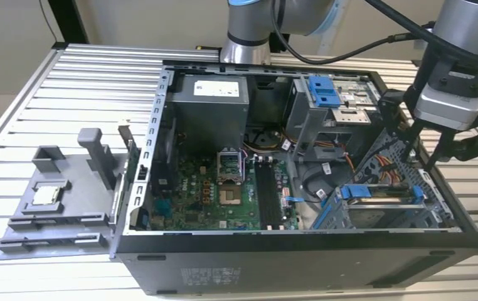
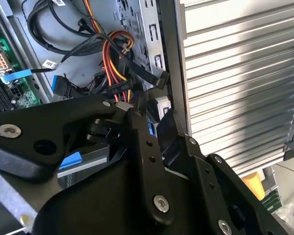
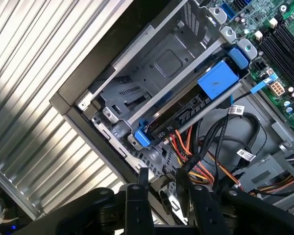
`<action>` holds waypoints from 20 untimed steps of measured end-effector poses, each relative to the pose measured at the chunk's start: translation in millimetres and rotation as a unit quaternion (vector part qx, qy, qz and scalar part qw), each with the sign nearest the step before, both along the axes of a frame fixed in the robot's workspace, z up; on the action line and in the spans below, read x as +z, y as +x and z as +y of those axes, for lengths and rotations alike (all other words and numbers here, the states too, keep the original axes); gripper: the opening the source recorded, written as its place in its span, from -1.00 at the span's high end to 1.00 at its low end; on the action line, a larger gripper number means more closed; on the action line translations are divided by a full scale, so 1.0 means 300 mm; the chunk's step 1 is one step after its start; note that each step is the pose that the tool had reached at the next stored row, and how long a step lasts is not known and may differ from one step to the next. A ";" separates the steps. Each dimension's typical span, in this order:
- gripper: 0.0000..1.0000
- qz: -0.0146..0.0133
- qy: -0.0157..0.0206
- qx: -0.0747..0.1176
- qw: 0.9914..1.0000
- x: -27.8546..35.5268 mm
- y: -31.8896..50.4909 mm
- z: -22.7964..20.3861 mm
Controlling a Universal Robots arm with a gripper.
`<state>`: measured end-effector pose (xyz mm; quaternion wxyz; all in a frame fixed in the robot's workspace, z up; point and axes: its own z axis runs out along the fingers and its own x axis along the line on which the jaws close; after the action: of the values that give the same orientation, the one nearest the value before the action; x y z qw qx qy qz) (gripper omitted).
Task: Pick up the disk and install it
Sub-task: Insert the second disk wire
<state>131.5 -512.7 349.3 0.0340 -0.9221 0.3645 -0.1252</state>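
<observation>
The disk sits in the lower drive cage of the open computer case, mostly hidden by the cage's metal, its blue rail and connector edge showing. Its long axis runs along the cage opening. The gripper hovers over the cables, fingers wide open, holding nothing.

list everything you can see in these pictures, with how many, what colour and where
computer case: one, black, open on the slatted table
table: one, silver slats, under the case
disk: one, silver-grey with blue carrier, in the drive cage at the exterior view's lower right
motherboard: one, green, case floor
power supply: one, grey, case's far corner
cables: a bundle, black, orange, red, yellow, beside the disk
fixture tray: one, grey, on the exterior view's left, holding a silver chip
gripper: one, black, just above the case by the disk
</observation>
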 end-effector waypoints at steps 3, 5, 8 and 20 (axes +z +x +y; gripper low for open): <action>-1.00 0.000 0.000 0.000 1.000 0.000 0.000 0.000; -1.00 0.000 0.000 0.000 1.000 0.000 0.000 0.000; -1.00 0.000 0.000 0.000 1.000 0.000 0.000 0.000; -1.00 -0.007 0.017 0.004 1.000 -0.002 0.003 0.005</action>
<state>132.4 -511.3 348.7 0.0529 -0.9218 0.3630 -0.1250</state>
